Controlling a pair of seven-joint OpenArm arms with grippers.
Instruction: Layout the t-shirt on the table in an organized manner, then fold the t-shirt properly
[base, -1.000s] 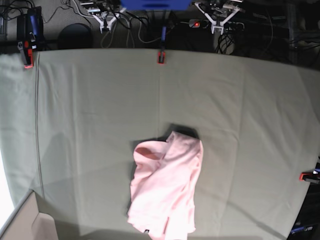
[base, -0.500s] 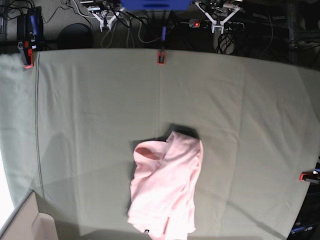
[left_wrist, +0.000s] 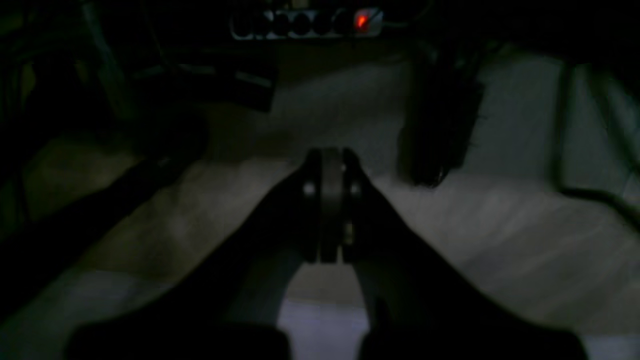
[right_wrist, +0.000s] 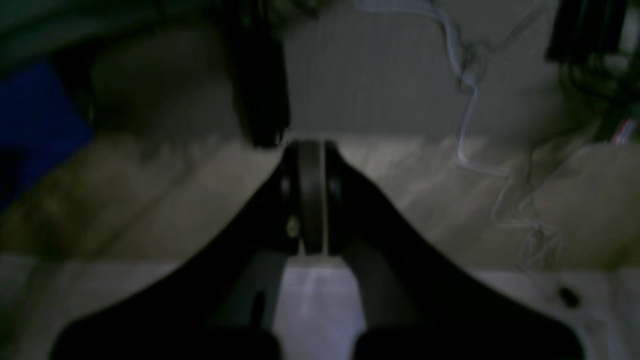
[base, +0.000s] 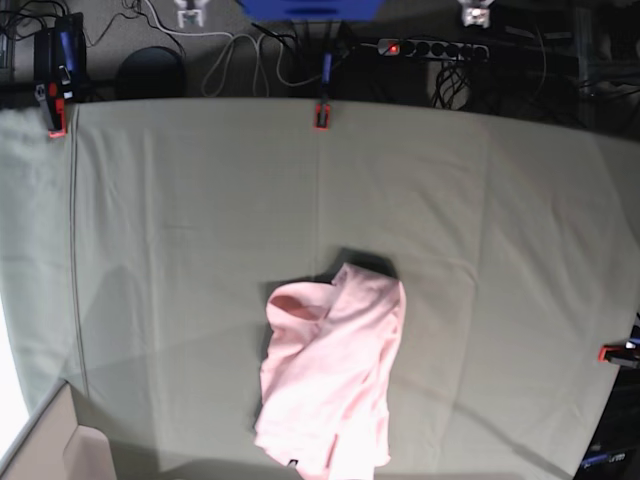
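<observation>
A: What fills the scene?
B: A table (base: 180, 220) under creased grey-green cloth, red clamps (base: 322, 115) on its edges.

A: Where is the t-shirt?
B: The t-shirt (base: 330, 372) lies crumpled at the table's near middle, pink, a dark tag at its hem.

A: And the claws?
B: The left gripper (left_wrist: 330, 165) and right gripper (right_wrist: 310, 160) both have jaws pressed together, holding nothing, away from the shirt.

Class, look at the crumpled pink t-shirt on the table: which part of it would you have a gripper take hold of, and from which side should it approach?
Probably the hem corner by the small dark tag of the t-shirt, approached from above at the near edge of the table. The cloth there lies flat and thin, while the far end is bunched and folded over.
</observation>
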